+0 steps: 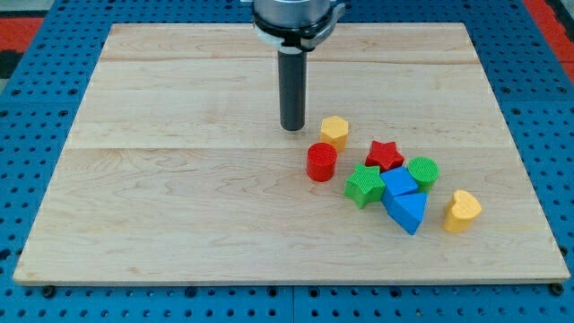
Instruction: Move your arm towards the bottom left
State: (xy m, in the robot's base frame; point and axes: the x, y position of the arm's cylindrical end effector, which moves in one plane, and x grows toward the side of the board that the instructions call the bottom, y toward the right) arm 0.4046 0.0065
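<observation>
My tip (292, 128) rests on the wooden board (179, 179), a little above the board's middle. A yellow block (334, 131) lies just to the tip's right. A red cylinder (321, 162) lies just below and right of the tip. Further right lie a red star (385, 154), a green star (363, 184), a green cylinder (422, 171), a blue cube-like block (398, 182) and a blue triangular block (406, 211), packed close together. A yellow heart-shaped block (462, 211) lies at the far right. The tip touches no block.
The board lies on a blue pegboard table (36, 108). The arm's grey and black mount (296, 18) hangs above the board's top edge.
</observation>
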